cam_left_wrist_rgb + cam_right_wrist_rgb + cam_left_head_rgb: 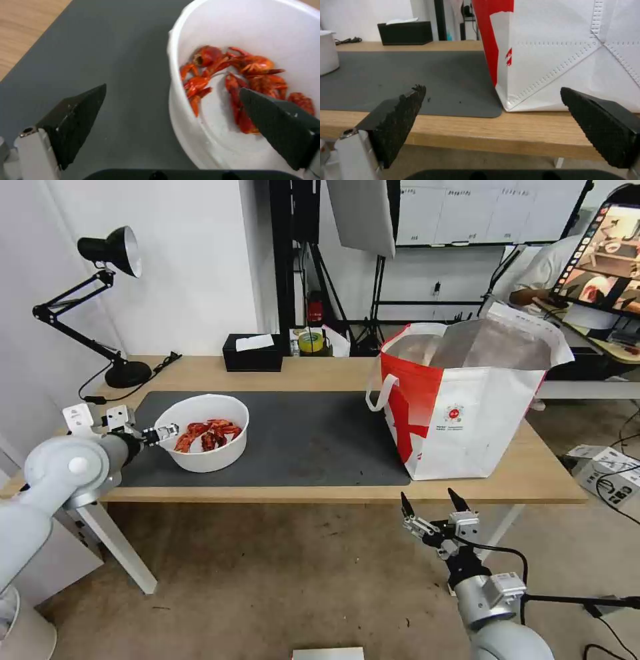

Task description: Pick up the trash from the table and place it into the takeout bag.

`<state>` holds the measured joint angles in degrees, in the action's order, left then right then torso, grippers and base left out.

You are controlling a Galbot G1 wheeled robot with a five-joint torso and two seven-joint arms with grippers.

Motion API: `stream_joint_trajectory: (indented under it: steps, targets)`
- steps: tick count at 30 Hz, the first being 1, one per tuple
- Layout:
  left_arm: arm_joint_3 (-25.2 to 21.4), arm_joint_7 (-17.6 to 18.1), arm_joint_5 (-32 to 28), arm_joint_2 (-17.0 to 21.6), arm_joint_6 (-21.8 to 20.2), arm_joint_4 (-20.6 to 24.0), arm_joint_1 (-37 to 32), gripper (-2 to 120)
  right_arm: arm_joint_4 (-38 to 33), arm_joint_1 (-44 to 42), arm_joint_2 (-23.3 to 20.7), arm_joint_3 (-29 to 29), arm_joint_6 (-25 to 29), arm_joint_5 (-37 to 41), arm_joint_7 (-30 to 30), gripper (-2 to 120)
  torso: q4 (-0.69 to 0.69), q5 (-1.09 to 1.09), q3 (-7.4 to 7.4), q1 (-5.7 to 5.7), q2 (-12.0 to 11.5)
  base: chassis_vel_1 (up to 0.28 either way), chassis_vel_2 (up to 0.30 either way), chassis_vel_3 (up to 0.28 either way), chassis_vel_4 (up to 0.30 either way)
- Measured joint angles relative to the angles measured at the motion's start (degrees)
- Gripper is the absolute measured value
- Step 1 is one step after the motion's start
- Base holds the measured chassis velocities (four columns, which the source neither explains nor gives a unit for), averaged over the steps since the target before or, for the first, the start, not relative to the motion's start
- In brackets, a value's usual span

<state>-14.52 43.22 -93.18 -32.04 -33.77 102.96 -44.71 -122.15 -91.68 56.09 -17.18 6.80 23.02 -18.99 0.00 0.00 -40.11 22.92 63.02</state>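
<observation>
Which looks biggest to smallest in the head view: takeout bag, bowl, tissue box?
1. Takeout bag, clearly largest.
2. Bowl.
3. Tissue box, smallest; it sits farther back, so perspective shrinks it somewhat.

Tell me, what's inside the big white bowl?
Red crayfish shells lie in the white bowl on the grey mat. The left gripper is open, one finger inside the bowl, covering some shells.

White walls (200,260) stand behind, a black desk lamp (110,250) on its jointed arm at the left. Black stands (293,253) and a whiteboard (480,210) fill the back; the floor (267,580) is beige.
</observation>
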Motion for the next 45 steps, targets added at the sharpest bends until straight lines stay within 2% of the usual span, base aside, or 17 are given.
stream_joint_trajectory:
  steps: [7, 17, 26, 33, 45]
  targets:
    - [3.7, 3.1, -2.4, -1.0, -1.8, -2.7, 4.4, 100, 0.0, 0.0, 0.0, 0.0, 0.0, 0.0, 0.0, 100, 0.0, 0.0, 0.0, 0.0, 0.0, 0.0, 0.0, 0.0, 0.0]
    - [7.6, 5.2, -5.6, -2.5, -2.5, -5.5, 8.9, 100, 0.0, 0.0, 0.0, 0.0, 0.0, 0.0, 0.0, 100, -0.01, 0.0, 0.0, 0.0, 0.0, 0.0, 0.0, 0.0, 0.0]
    - [8.8, 6.7, -7.4, -2.5, -3.1, -6.8, 10.3, 98, 0.0, 0.0, 0.0, 0.0, 0.0, 0.0, 0.0, 100, 0.0, 0.0, 0.0, 0.0, 0.0, 0.0, 0.0, 0.0, 0.0]
    - [9.2, 7.6, -8.8, -1.5, -3.9, -6.4, 10.4, 86, 0.0, 0.0, 0.0, 0.0, 0.0, 0.0, 0.0, 100, 0.0, 0.0, 0.0, 0.0, 0.0, 0.0, 0.0, 0.0, 0.0]
    - [10.1, 8.7, -11.5, -1.6, -5.4, -6.3, 12.0, 38, 0.0, 0.0, 0.0, 0.0, 0.0, 0.0, 0.0, 100, 0.0, 0.0, 0.0, -0.01, 0.0, 0.0, 0.0, 0.0, 0.0]
